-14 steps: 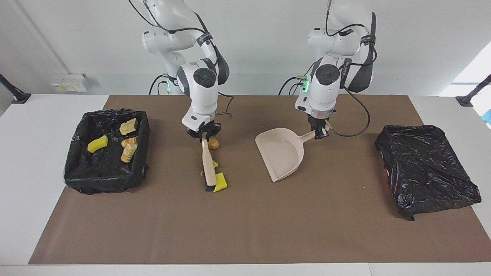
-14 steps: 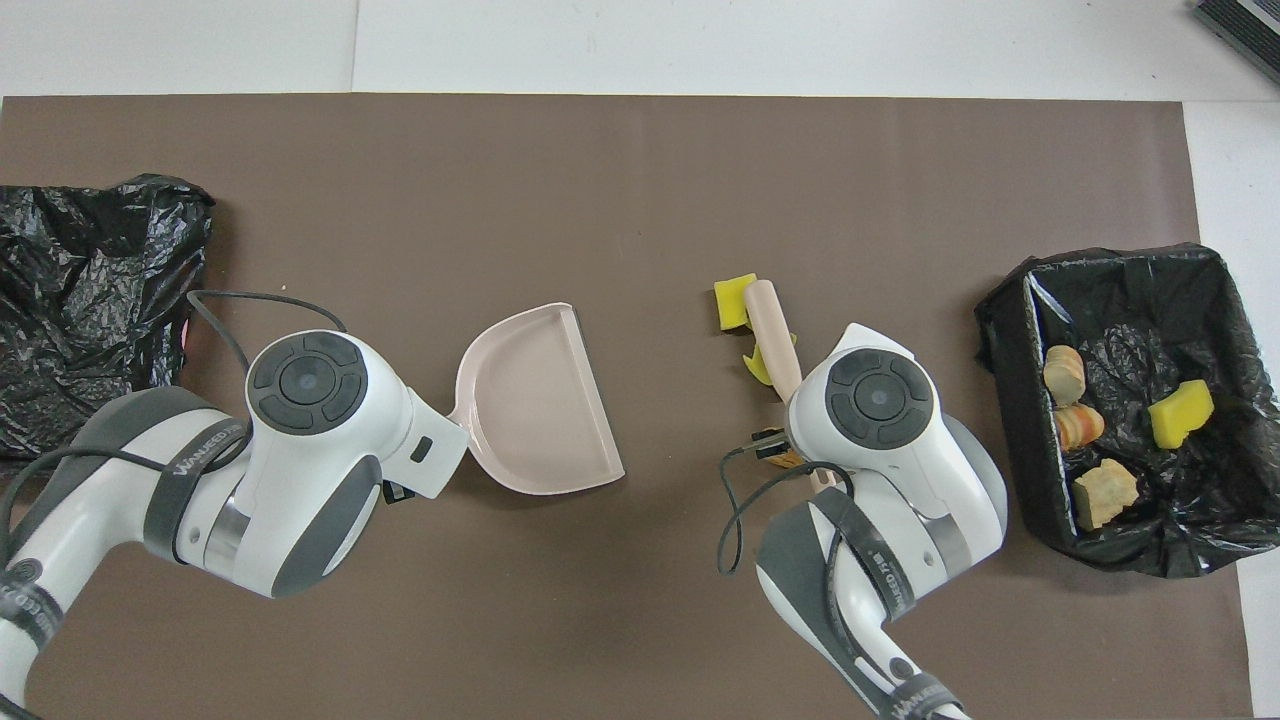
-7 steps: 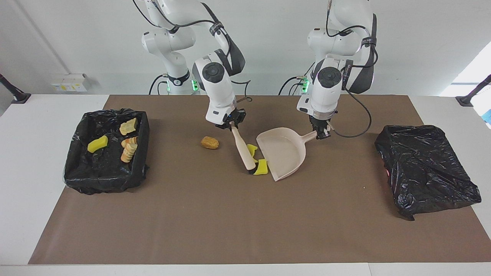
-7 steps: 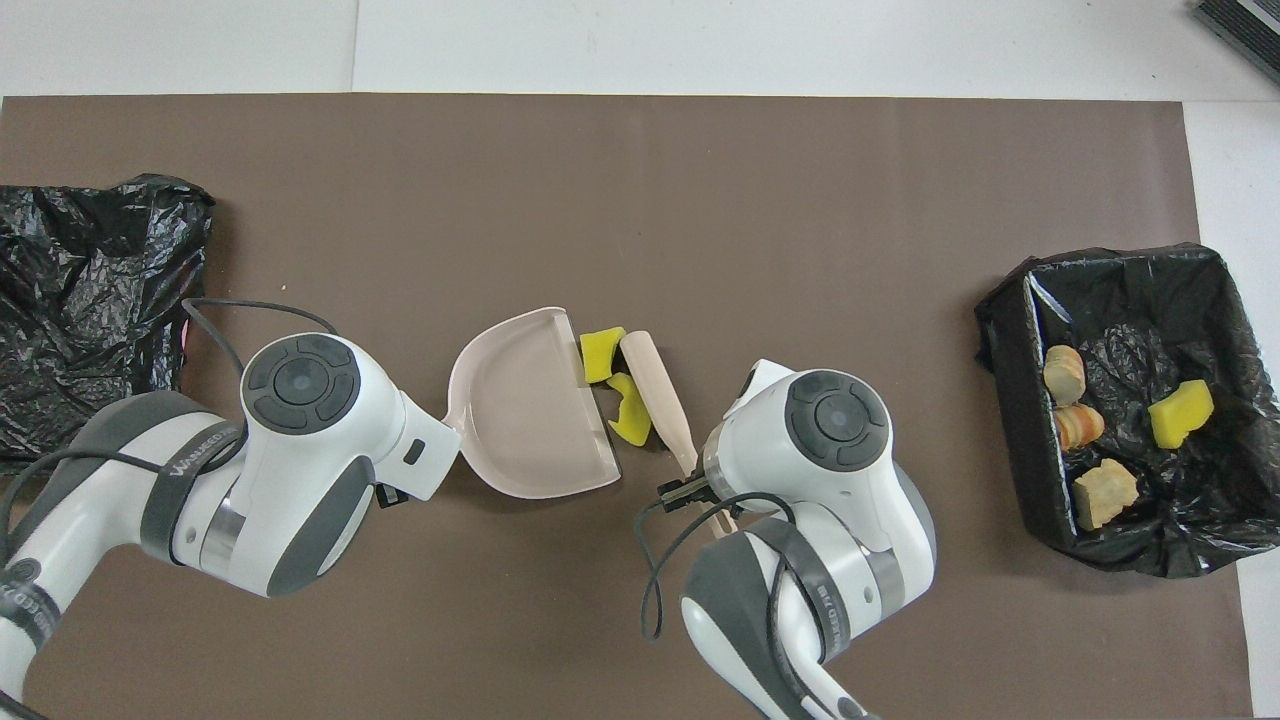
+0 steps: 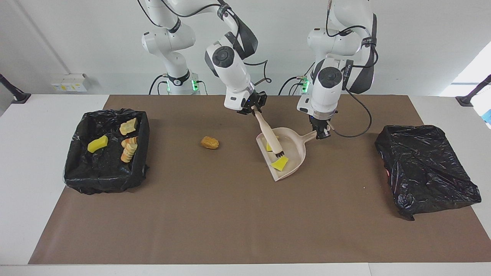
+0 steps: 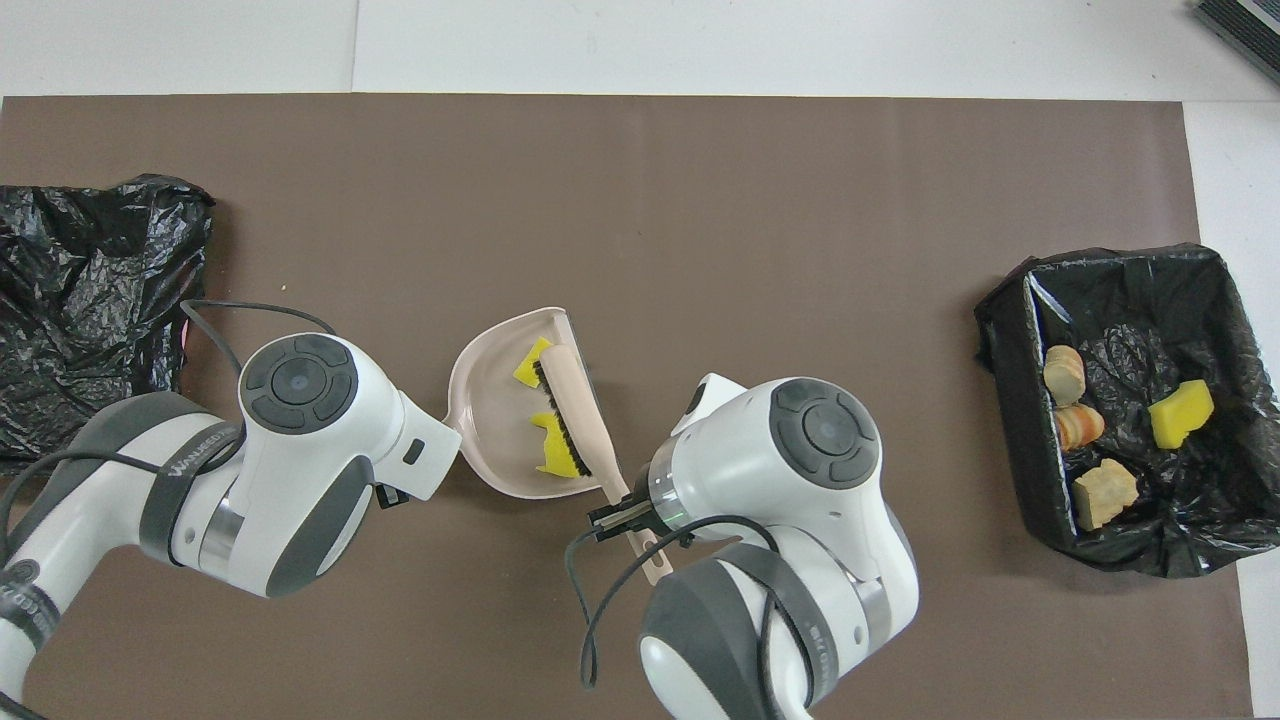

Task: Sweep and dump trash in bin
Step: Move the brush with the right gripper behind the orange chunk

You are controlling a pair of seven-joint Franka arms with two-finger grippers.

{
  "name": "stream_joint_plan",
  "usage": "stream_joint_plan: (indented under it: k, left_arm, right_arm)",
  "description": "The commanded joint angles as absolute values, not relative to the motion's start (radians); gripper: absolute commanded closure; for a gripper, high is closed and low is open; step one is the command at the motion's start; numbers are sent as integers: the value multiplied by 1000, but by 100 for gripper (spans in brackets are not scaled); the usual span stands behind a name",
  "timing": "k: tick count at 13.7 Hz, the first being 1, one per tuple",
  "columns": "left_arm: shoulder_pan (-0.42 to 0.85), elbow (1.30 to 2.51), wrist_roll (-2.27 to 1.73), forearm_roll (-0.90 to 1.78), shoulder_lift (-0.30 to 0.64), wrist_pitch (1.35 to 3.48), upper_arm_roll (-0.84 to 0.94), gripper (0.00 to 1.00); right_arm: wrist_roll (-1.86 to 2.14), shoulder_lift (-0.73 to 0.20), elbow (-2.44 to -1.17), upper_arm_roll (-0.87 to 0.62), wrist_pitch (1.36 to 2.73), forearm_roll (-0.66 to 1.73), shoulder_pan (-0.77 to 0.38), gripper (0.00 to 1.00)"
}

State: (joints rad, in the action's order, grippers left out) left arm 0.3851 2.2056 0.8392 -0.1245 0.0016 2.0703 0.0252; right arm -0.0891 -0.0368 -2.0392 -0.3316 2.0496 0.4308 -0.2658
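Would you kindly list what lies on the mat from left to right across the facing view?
Open lined bin holding scraps → brown lump → dustpan with yellow sponge pieces → crumpled black bag.

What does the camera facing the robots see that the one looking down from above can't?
Only the facing view shows the brown lump lying on the mat, and the left gripper shut on the dustpan's handle. Only the overhead view shows the brush's bristles against both yellow sponge pieces. Both show the dustpan, the open bin and the covered black bag.
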Motion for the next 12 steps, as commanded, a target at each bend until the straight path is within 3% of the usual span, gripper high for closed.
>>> stream_joint_plan:
  k: [1, 5, 10, 12]
  left_arm:
    - [379, 2241, 831, -110, -28, 2091, 28, 100]
    - [379, 2241, 831, -97, -28, 2094, 28, 100]
    - [379, 2241, 831, -89, -26, 2112, 28, 100]
    - [379, 2241, 831, -89, -26, 2112, 26, 100]
  right_arm:
    - [-90, 59, -2075, -333, 1967, 351, -183, 100]
    - [-393, 159, -2136, -333, 1868, 134, -138, 100]
    - [-514, 329, -2379, -336, 1864, 147, -32, 100]
    - [-520, 353, -2452, -337, 1908, 167, -35, 100]
